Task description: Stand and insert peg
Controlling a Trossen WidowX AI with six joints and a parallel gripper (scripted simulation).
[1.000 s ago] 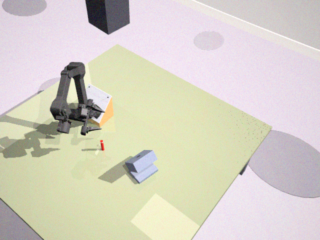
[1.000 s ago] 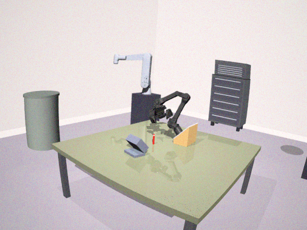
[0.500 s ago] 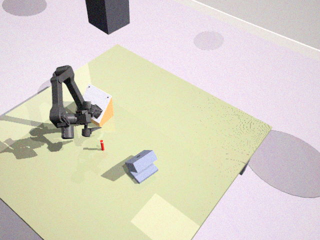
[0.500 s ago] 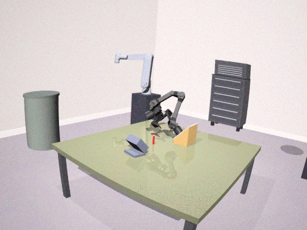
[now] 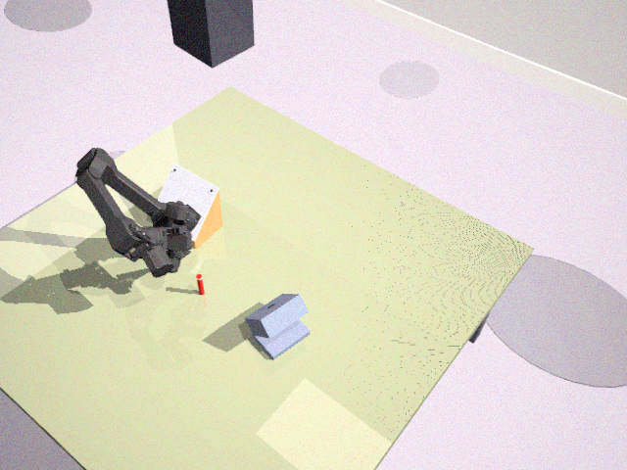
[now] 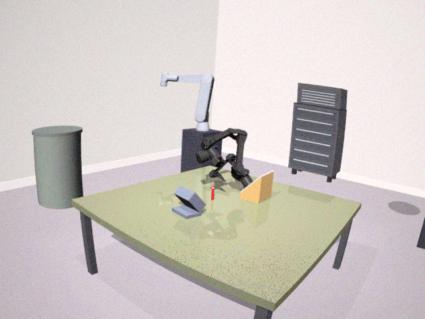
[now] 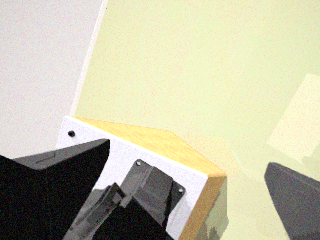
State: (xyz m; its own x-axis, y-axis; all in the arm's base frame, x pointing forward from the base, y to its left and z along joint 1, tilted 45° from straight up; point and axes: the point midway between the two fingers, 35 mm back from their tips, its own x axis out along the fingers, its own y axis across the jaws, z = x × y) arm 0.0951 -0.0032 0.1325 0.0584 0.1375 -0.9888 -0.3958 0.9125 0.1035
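Observation:
The red peg (image 5: 201, 286) (image 6: 212, 194) stands upright on the table (image 5: 313, 202) (image 6: 240, 254), its white band near the top and its plain end down. The blue-grey sloped panel (image 5: 284, 319) (image 6: 192, 199) stands beyond the peg from the arm; its hole shows as a dark spot in its upper face in the top view. My gripper (image 7: 187, 158) is open and empty, its fingers wide apart in the wrist view. It is folded back near the arm's own base, away from the peg. Neither the peg nor the blue-grey panel shows in the wrist view.
An orange wedge with a white sloped face (image 5: 183, 189) (image 6: 257, 191) (image 7: 125, 152) carries the arm. In the wrist view, part of the arm's base (image 7: 152, 185) shows on it. A bin, a cabinet and another arm stand beyond the table in the exterior view.

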